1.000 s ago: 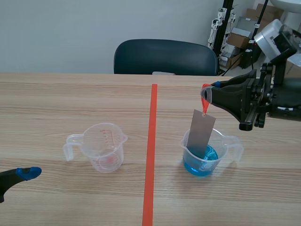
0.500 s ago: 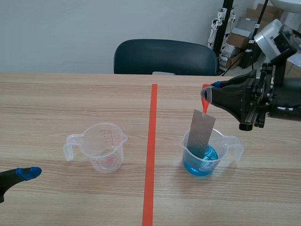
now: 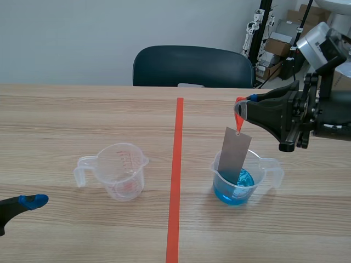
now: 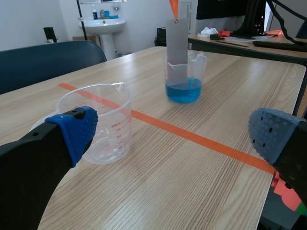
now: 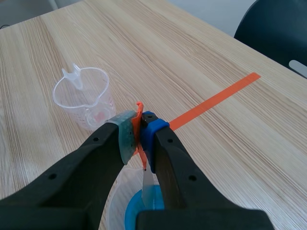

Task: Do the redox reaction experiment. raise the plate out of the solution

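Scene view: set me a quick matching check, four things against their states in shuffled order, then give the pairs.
Things:
1. grey plate
2. cup nearer the right arm
3. cup nearer the left arm
4. left gripper

States:
A. open, holding nothing
B. holds blue liquid
C. hangs from the orange tab pinched in the right gripper, lower end inside a cup
D. clear, no blue liquid

Pairs: 1-C; 2-B; 3-D; 4-A

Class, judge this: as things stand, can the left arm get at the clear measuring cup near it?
Probably yes: the left gripper is open, the clear measuring cup stands just ahead of it, and only bare table lies between them.
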